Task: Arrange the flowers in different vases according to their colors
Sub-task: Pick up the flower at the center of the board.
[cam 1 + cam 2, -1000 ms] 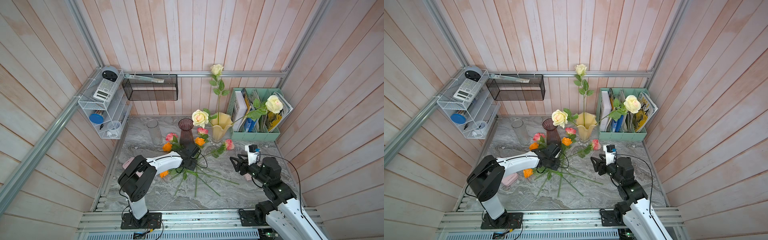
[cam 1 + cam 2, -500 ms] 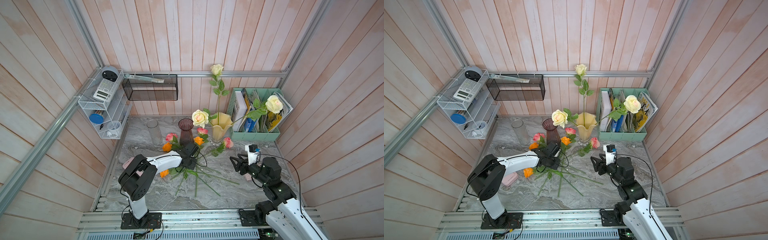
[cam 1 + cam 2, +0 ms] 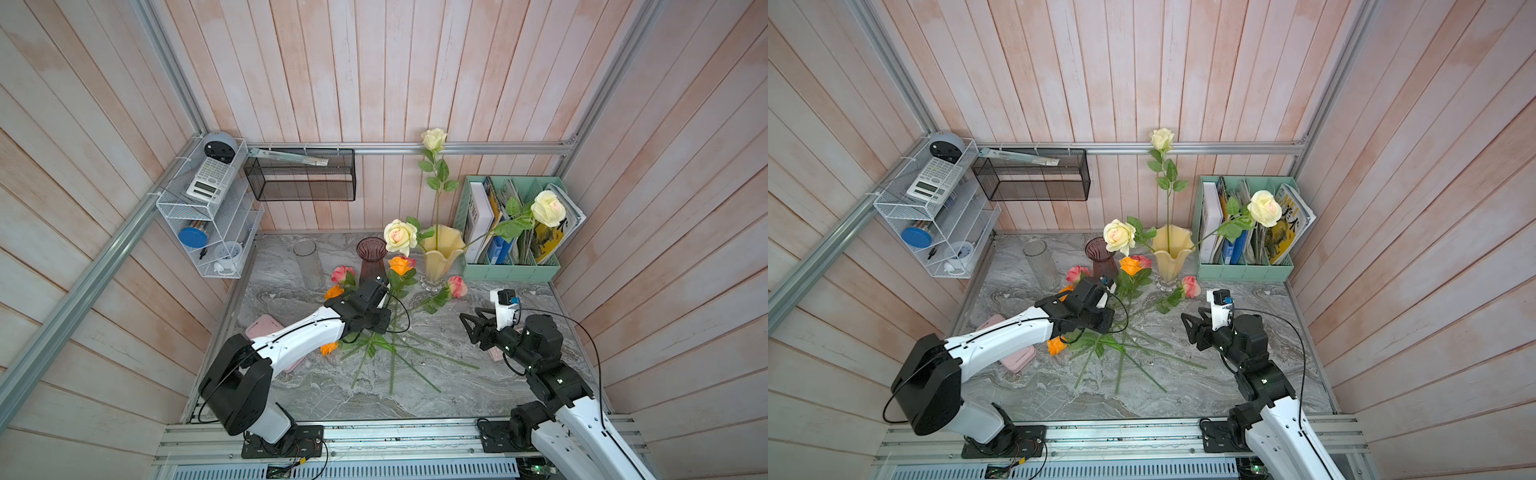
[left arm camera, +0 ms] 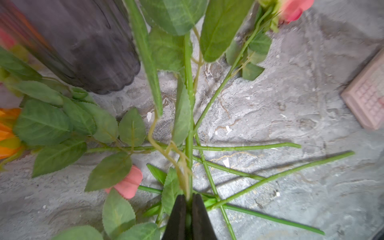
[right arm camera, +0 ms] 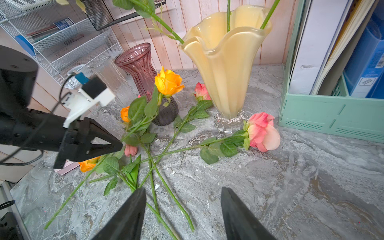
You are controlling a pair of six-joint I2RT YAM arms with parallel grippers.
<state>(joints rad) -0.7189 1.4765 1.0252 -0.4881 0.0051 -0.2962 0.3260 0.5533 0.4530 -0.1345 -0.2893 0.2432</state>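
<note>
- Top view: left gripper (image 3: 385,325) is clenched on the stem of an orange rose (image 3: 400,265). The bloom is raised at 3 o'clock of the purple vase (image 3: 371,257). The clear cylinder (image 3: 309,264) stands at 9 o'clock of it, and both look empty. Three cream roses (image 3: 400,237) stand in the yellow vase (image 3: 441,253).
- Top view: right gripper (image 3: 1186,330) is released and empty, at 3 o'clock of the loose stems (image 3: 1121,365). A pink rose (image 3: 1191,286) lies at 5 o'clock of the yellow vase.
- Left wrist: fingers (image 4: 178,218) pinch one green stem, with the purple vase close beside.
- Right wrist: jaws are apart with nothing between them. The grip sits below the leaves and the stem's tail slants to the table.
- Step, as I judge it: picking up the first orange rose.
- Next: lift the tail clear of the pile, tip the stem upright and lower it into an empty vase mouth.
</note>
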